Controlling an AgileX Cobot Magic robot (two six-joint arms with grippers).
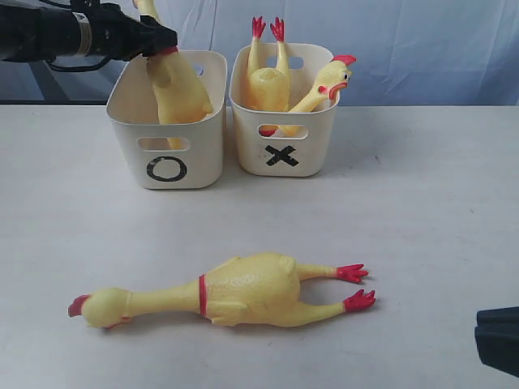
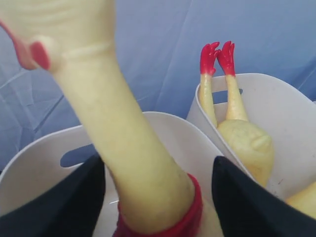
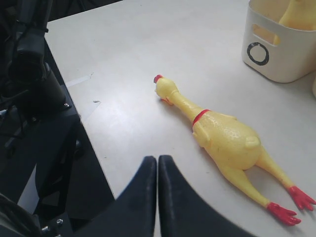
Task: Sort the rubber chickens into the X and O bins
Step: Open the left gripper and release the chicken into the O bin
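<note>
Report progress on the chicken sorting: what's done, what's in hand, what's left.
Done: the first chicken sits feet-up in the X bin. In hand: the second chicken is body-down in the O bin, with the left fingers flanking its neck; whether they grip is unclear. Left: the third chicken lies on the table, untouched, and the right fingers are shut and empty.

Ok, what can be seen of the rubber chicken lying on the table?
The rubber chicken lies flat and outstretched on the table, apart from the O bin and X bin, head to the exterior view's left. Yellow soft-looking rubber, bumpy plucked body, red comb, neck ring and feet. Only the table touches it; the shut right gripper stands apart.
</note>
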